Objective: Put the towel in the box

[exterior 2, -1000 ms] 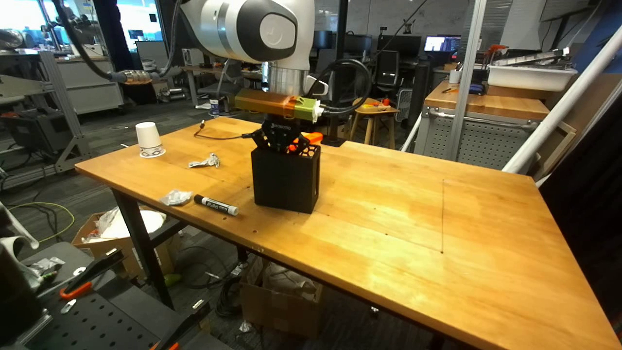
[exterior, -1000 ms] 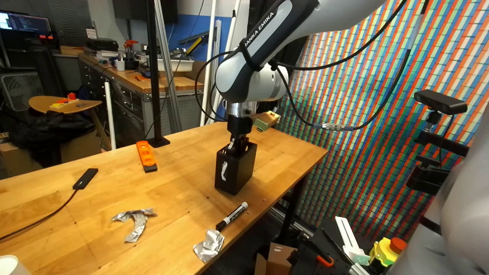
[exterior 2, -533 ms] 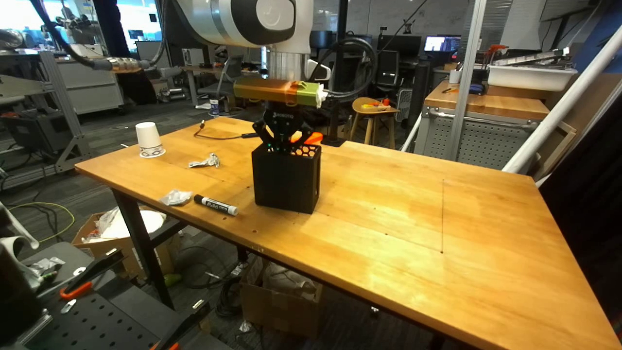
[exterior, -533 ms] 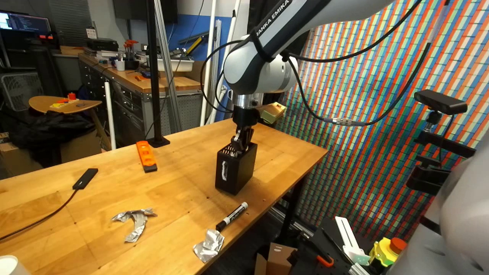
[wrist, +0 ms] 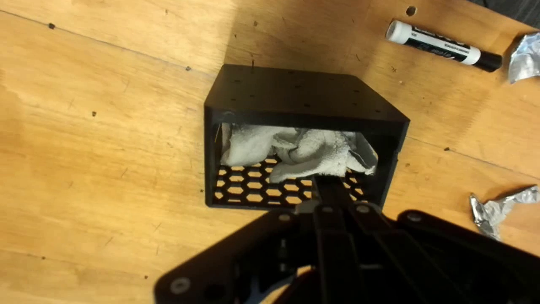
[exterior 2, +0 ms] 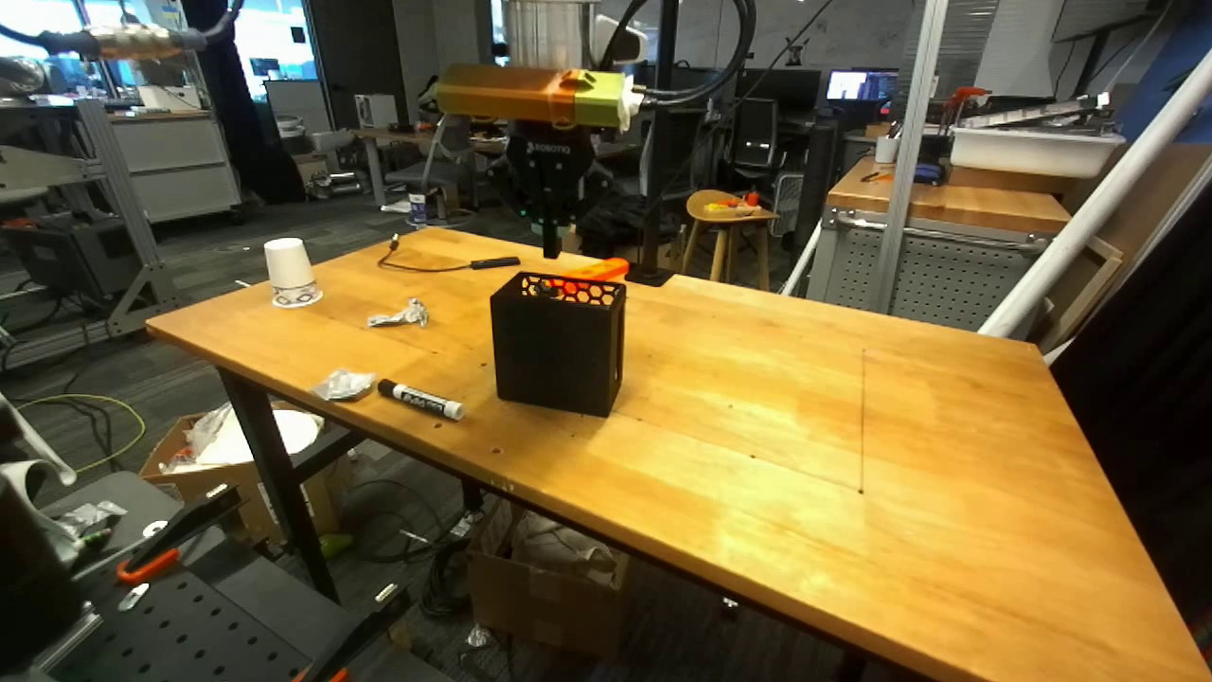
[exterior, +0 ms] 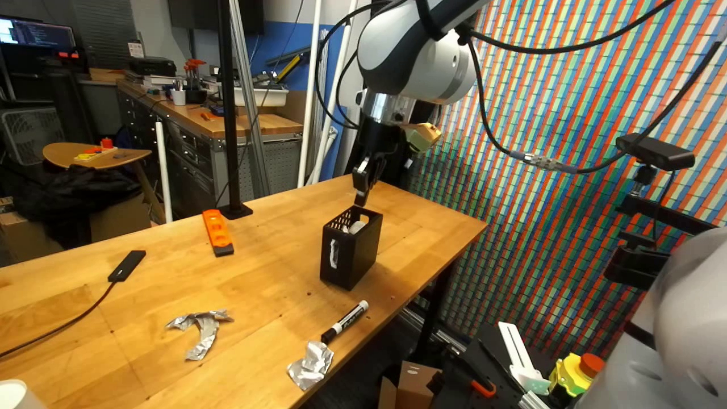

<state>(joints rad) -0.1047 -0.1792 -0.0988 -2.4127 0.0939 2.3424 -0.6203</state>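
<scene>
Below one closed gripper (exterior 2: pixel 551 251), one box (exterior 2: pixel 557 352) holds one towel (wrist: pixel 316 153).

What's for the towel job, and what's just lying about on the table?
For the job:
black box
white towel, inside it
gripper, shut

Just lying about:
marker
foil scrap near it
curved foil strip
orange bar
upside-down cup
black gadget with cable

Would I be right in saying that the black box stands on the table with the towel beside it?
Not quite: the towel lies inside the black box, not beside it, as the wrist view shows; the box does stand on the table.
</scene>
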